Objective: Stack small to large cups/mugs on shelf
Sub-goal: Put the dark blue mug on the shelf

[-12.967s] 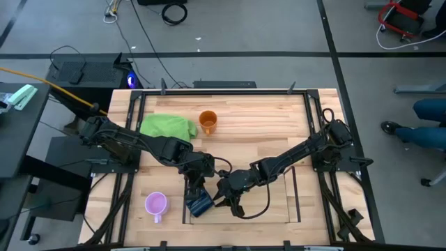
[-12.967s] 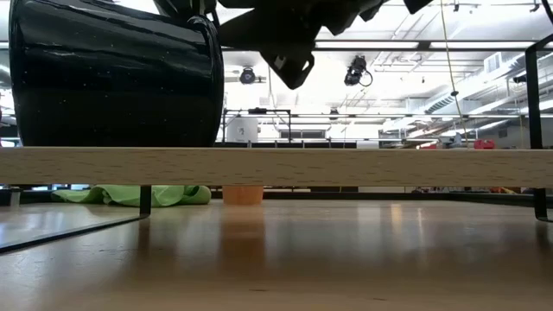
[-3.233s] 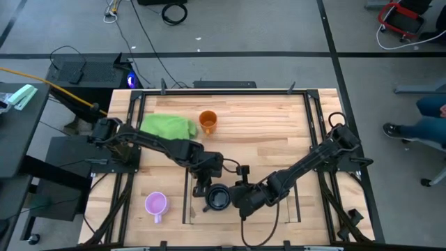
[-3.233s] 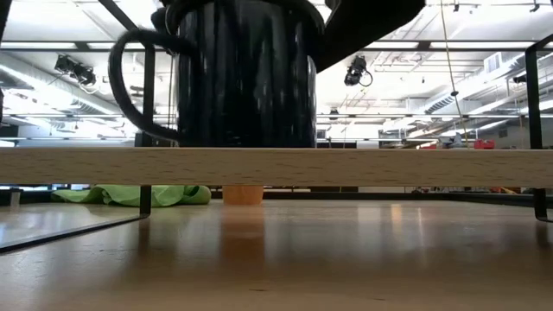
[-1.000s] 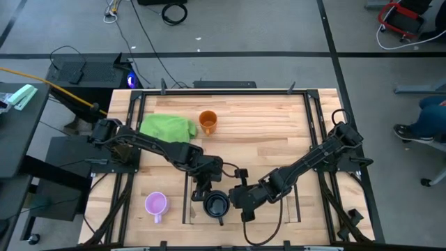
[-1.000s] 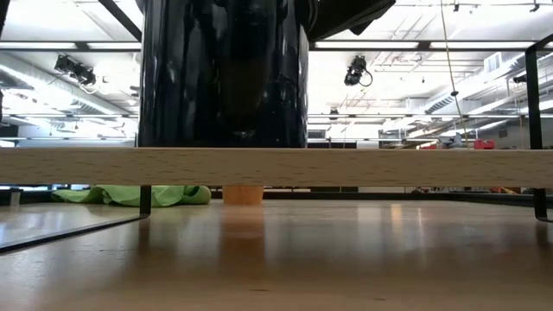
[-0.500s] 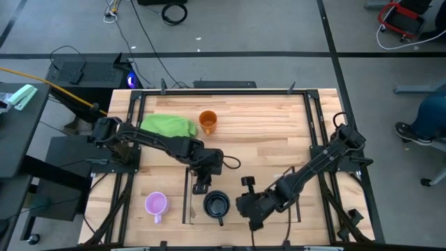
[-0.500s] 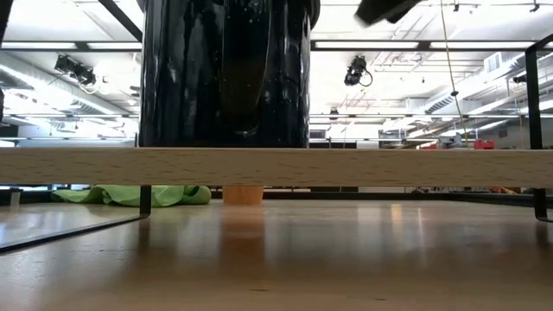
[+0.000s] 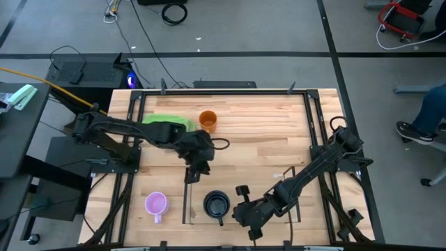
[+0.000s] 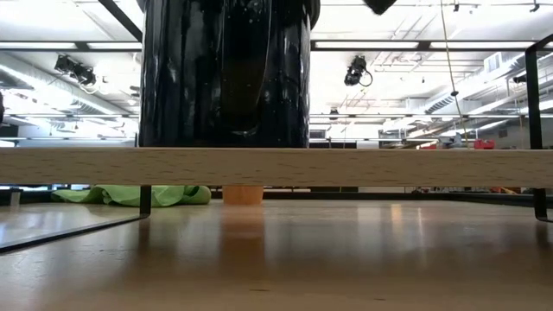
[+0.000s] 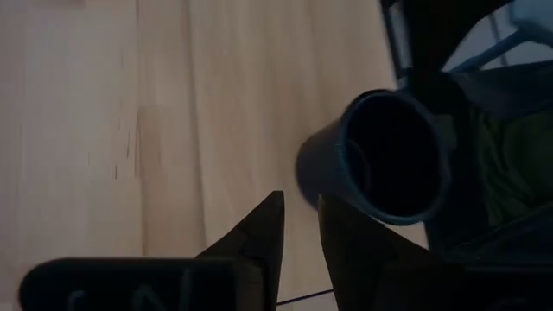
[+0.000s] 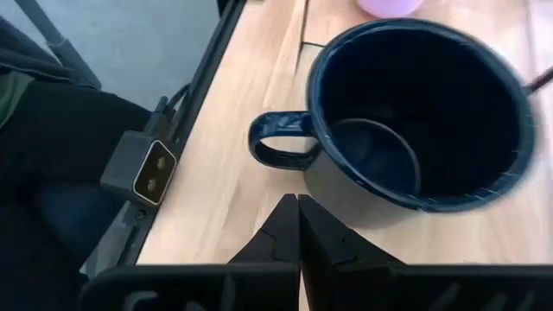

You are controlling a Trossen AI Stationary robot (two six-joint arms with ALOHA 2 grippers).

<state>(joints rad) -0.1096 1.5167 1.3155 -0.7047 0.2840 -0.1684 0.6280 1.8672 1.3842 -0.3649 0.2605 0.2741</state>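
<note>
No legible text, label or number anywhere.

three mugs: black mug [image 9: 217, 204]; orange mug [image 9: 208, 120]; purple mug [image 9: 155, 204], one green cloth [image 9: 169, 120], one shelf [image 9: 293, 183]

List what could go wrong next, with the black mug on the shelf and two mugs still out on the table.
1. The right claw, shut and empty, sits close beside the black mug; a careless swing could knock it off the shelf.
2. The left claw is heading toward the orange mug, which stands right next to the green cloth; it could snag the cloth.
</note>
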